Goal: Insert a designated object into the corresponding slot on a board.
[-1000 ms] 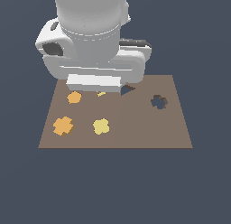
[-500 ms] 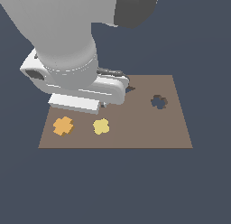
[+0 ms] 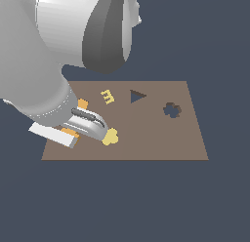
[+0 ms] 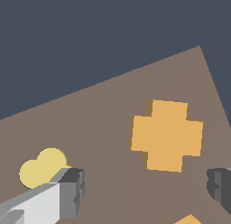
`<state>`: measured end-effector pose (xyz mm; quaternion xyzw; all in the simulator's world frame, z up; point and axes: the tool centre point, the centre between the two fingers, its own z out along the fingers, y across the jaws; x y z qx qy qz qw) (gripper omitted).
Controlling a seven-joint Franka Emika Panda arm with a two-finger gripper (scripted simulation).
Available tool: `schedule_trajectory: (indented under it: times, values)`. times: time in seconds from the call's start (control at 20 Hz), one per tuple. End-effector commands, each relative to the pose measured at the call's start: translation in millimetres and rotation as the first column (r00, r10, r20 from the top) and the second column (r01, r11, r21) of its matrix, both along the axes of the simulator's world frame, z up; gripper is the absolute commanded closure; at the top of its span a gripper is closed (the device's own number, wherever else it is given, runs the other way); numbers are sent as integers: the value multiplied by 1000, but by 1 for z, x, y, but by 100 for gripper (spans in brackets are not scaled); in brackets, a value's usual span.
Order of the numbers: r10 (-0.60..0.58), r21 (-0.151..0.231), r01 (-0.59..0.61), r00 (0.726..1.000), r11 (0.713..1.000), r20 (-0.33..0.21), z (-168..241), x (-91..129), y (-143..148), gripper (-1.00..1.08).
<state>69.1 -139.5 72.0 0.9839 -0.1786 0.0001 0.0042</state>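
Observation:
The orange cross (image 4: 166,135) lies flat on the brown board (image 4: 103,123) near one corner. My gripper (image 4: 144,188) hovers just above it, open and empty, with one fingertip (image 4: 72,188) near the pale-yellow clover piece (image 4: 43,166) and the other fingertip (image 4: 220,182) on the cross's far side. In the exterior view the arm hides most of the cross; only an orange sliver (image 3: 70,135) shows under the hand (image 3: 83,124). The dark cross-shaped slot (image 3: 171,110) is on the board's (image 3: 146,138) right part in the exterior view, far from the gripper.
A dark triangular cutout (image 3: 137,95), a yellow E-shaped piece (image 3: 107,95) and a small orange pentagon (image 3: 83,104) sit along the board's back. The yellow clover (image 3: 111,136) lies beside the hand. The arm's bulk covers the exterior view's left.
The arm has swung from the back of the board toward its front-left corner in the exterior view and come down over the orange cross, now covering it. The pieces have not moved.

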Motion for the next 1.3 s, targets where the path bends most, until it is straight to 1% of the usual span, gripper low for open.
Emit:
schedule_trajectory:
  times: [0.0,0.2,0.45,0.85,1.25]
  values:
    - [-35,3,35,999,999,1,-8,5,-11,-92]
    - [-73,6,73,997,997,1,-17,10,-24,-92]
    - [-95,8,95,995,995,1,-23,13,-32,-92]
    - [-95,8,95,995,995,1,-24,12,-32,-92]
    - [-94,8,94,996,995,1,-42,12,-31,-92]
